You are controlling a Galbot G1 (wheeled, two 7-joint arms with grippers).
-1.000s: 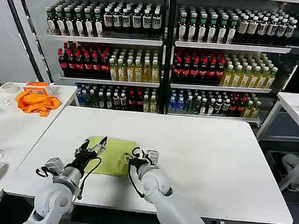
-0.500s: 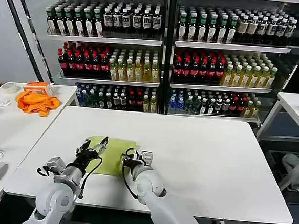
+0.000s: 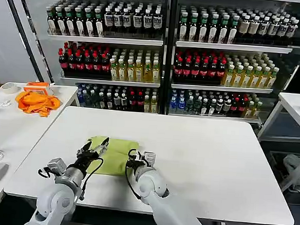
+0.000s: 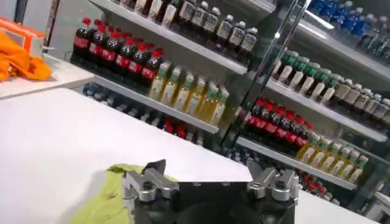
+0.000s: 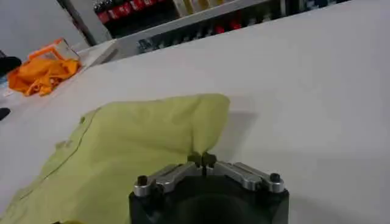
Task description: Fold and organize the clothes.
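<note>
My right gripper is low and my left one higher over the near part of my white table [image 3: 199, 147], where the T-shirt [image 3: 117, 152] lies as a folded, roughly rectangular packet of light yellow-green cloth. My right gripper [image 5: 204, 159] has its fingers brought together on the edge of the cloth at the packet's right side; from the right wrist camera the tips meet with a bit of fabric pinched between them, and the cloth rises a little to that point. My left gripper [image 3: 97, 149] hovers over the left part of the packet with the fingers spread wide apart, holding nothing. I judge the fabric as thin, light and very soft: it will sag and follow any pull, and the upper layers can slide over the lower ones, so a grip on only one layer may open the fold. For the next fold I would take hold at a corner or along the edge, catching all layers together, and lift only slightly. An orange cloth [image 3: 36, 103] lies on the side table [image 3: 20, 129] at my left, well apart, and bottle shelves [image 3: 164, 57] stand behind
</note>
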